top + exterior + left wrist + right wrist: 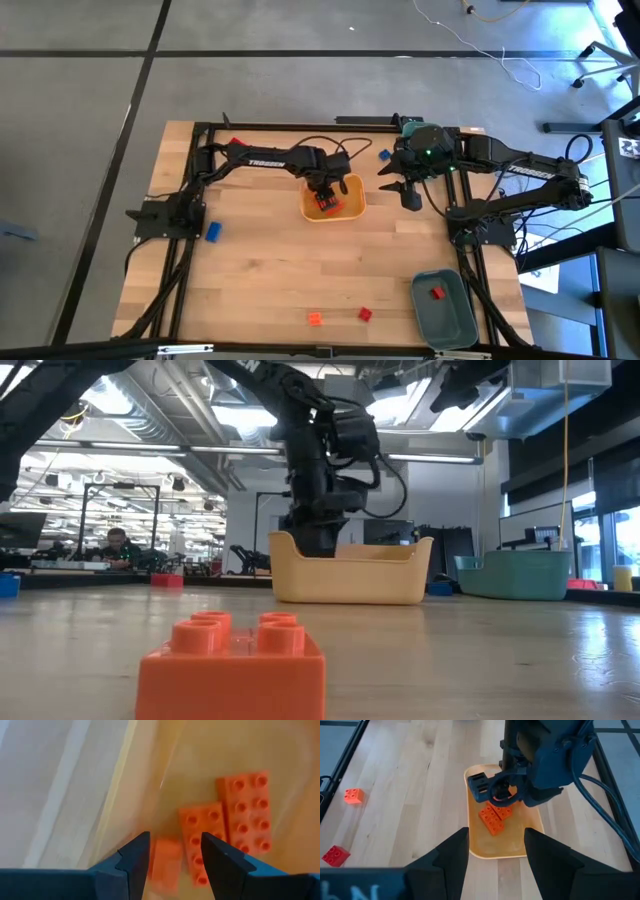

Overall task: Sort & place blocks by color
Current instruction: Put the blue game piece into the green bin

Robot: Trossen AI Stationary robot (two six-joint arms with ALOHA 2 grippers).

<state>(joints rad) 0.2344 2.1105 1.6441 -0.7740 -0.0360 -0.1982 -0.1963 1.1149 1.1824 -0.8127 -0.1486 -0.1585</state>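
Left gripper (172,852) points straight down near table centre, fingers parted; right gripper (495,851) hovers at its three o'clock, fingers apart

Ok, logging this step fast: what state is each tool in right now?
Left tool: open inside the yellow tray, above a small orange block, gripping nothing.
Right tool: open, empty, hovering beside the tray.

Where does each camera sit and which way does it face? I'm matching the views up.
High: overhead, straight down; both arms, left gripper in the yellow tray.
Low: table height, level; orange block near, one arm in the tray.
Left wrist: past open fingers onto orange blocks.
Right wrist: open right gripper, facing the tray.
All share the tray.
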